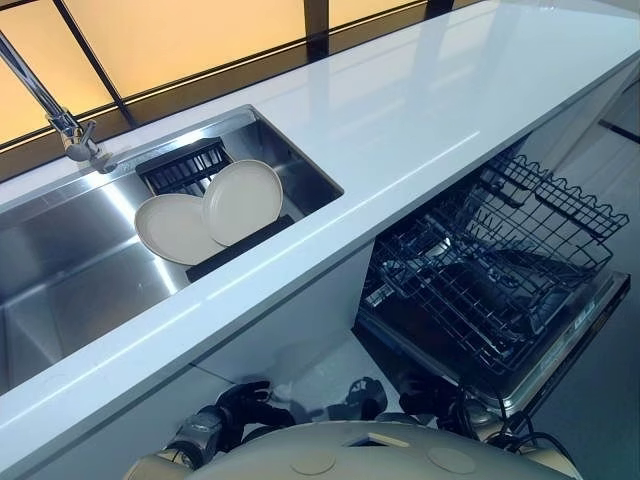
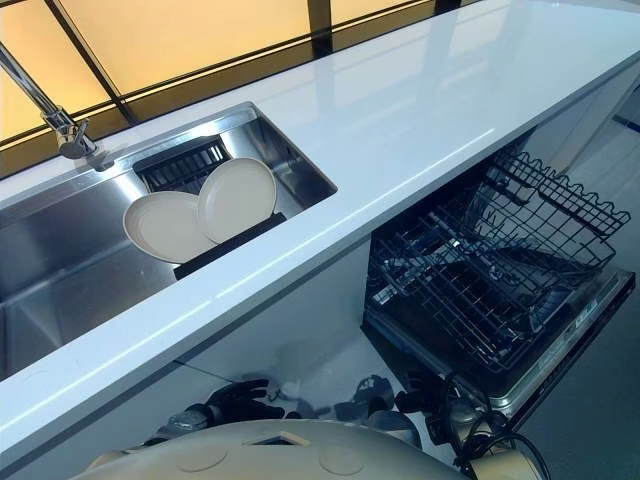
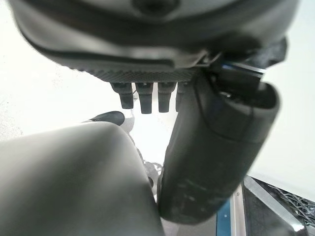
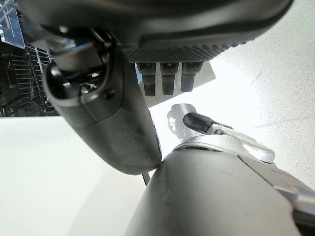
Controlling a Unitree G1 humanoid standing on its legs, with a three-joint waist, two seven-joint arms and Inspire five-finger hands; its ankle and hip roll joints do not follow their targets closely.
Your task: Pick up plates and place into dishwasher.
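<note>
While two plates lean in sink, L hand & R hand hang relaxed, empty.

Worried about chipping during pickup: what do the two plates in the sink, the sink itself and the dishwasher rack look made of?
Two cream round plates: probably glazed ceramic, possibly melamine; smooth with a soft sheen. Silver rectangular sink basin: brushed stainless steel, judging by its streaky reflections. Dark wire dishwasher rack: apparently coated metal wire, a thin open grid.

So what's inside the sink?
A black drainer with a left plate and a right plate leaning on it; the right overlaps the left, hiding part of it and the drainer.
</note>
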